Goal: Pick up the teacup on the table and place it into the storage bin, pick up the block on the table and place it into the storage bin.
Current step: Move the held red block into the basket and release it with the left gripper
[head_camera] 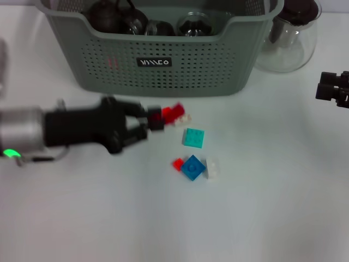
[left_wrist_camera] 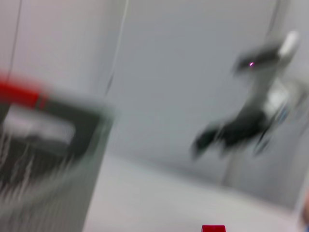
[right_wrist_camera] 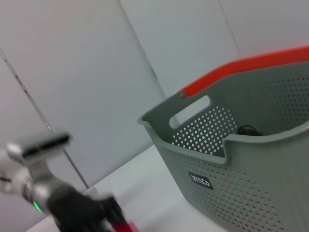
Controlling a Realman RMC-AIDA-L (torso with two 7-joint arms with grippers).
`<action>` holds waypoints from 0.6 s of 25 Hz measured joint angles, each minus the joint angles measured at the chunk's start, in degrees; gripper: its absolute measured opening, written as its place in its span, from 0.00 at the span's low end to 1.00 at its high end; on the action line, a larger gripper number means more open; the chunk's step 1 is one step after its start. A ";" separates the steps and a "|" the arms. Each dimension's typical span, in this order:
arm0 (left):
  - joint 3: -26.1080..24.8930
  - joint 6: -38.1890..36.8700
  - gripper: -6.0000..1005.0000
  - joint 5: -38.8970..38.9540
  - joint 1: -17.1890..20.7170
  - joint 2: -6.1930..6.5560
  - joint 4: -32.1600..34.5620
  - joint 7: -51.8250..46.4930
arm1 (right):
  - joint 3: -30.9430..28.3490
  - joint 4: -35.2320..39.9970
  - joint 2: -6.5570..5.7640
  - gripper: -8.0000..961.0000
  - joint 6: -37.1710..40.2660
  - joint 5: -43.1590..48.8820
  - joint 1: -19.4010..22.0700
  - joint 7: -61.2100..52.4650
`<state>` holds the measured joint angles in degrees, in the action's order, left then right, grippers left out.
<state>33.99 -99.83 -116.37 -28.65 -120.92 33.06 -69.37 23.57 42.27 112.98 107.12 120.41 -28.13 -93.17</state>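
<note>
1. The left gripper (head_camera: 154, 121) is pinched on a red block (head_camera: 156, 116) just in front of the storage bin (head_camera: 163, 60). The block sticks out well past the fingertips, so the hold may be shallow. A quick lift over the bin wall could shake it loose.

2. A small white piece lies just beside the fingertips. The head view is soft here, so I cannot tell whether the held block is free of that piece. If it is not, the lift could drag the neighbour along.

3. The bin's front wall is tall and near. A low carry would catch the block or the fingers on the rim.

4. The bin already holds dark teaware (head_camera: 112, 16) and glass pieces, so a high drop could knock them.

5. The left arm reaches in level from the robot's left, wrist low over the table (head_camera: 262, 218), fingers pointing toward the loose blocks: teal (head_camera: 194, 137), blue (head_camera: 192, 167).

6. The right gripper (head_camera: 334, 89) is parked at the far right edge, beside a glass pitcher (head_camera: 289, 38). I cannot tell how its fingers stand.
</note>
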 joint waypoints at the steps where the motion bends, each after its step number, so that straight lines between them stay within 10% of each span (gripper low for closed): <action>1: -1.50 -3.76 0.19 0.98 -0.54 0.24 2.28 -2.94 | 0.02 0.00 0.02 0.53 -0.08 0.00 0.00 0.01; 7: -6.05 -6.67 0.19 8.01 -7.24 0.96 18.02 -25.61 | 0.05 0.01 0.28 0.53 -0.18 0.00 -0.39 0.34; 15: 10.59 24.89 0.20 -6.40 -19.35 7.76 18.78 -52.64 | 0.17 0.00 0.34 0.53 -0.16 0.00 -0.44 0.46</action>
<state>44.58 -74.94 -122.77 -48.00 -113.16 51.83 -122.01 23.74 42.27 113.32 106.96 120.41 -28.57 -92.70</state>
